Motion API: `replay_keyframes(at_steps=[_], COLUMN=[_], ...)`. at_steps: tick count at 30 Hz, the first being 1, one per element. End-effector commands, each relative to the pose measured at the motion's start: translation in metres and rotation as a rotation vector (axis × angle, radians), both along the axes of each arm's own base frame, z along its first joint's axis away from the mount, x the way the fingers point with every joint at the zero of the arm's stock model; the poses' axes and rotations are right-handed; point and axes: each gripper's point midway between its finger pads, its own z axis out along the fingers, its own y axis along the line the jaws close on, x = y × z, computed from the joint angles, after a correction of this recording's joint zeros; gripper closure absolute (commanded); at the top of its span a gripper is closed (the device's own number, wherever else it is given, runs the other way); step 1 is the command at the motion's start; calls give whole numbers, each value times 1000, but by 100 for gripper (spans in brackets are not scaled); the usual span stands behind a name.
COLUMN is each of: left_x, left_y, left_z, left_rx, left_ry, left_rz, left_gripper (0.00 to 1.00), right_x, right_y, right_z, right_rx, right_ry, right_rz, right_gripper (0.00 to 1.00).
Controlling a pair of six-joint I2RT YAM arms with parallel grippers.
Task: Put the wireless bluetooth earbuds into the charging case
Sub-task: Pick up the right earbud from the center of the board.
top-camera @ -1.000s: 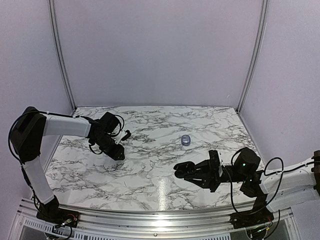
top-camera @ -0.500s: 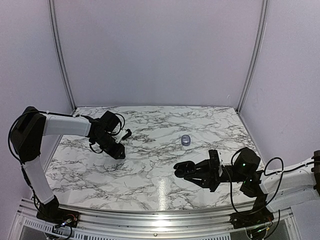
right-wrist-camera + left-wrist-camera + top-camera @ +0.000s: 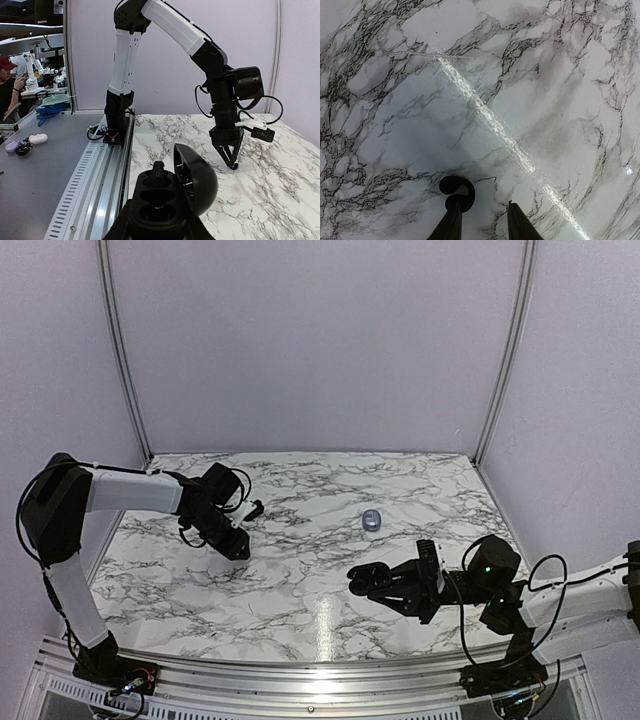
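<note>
My right gripper [image 3: 388, 586] is shut on an open black charging case [image 3: 165, 200] and holds it above the table. The case's lid [image 3: 197, 180] stands up on the right. One glossy black earbud [image 3: 159, 172] sticks up from the far slot, and the near slot looks empty. My left gripper [image 3: 483, 206] points down at the marble with its jaws a little apart. A second black earbud [image 3: 457, 191] lies on the table, touching the tip of the left finger [image 3: 451, 225]. It is hidden in the top view. No silvery-grey buds show.
A small silvery-grey oval case [image 3: 372, 521] lies closed on the marble table [image 3: 300, 590] at centre right. The left gripper [image 3: 230, 150] stands beyond the held case in the right wrist view. A metal rail [image 3: 100, 190] runs along the table's near edge.
</note>
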Motion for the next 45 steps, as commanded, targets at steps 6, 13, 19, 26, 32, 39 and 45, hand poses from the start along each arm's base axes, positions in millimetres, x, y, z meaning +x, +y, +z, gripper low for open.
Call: replay_keyframes(at_steps=[6, 13, 19, 26, 32, 39, 45], left_x=[0, 4, 7, 6, 9, 11, 12], left_y=[6, -1, -4, -5, 0, 6, 16], left_z=[10, 9, 4, -2, -9, -15, -14], left_rx=[15, 3, 8, 13, 43, 75, 107], left_ry=[-3, -3, 3, 17, 17, 16, 4], left_rz=[2, -24, -38, -45, -34, -26, -9], left_gripper=[67, 67, 67, 67, 67, 67, 68], right_x=[3, 4, 5, 5, 6, 7, 8], right_y=[1, 1, 1, 2, 2, 2, 2], right_z=[2, 1, 1, -1, -1, -1, -2], right_rx=[1, -2, -5, -11, -11, -13, -15], right_ry=[3, 7, 9, 12, 16, 17, 20], right_rz=[-6, -8, -13, -15, -17, -22, -24], right_gripper=[100, 100, 100, 100, 100, 100, 100])
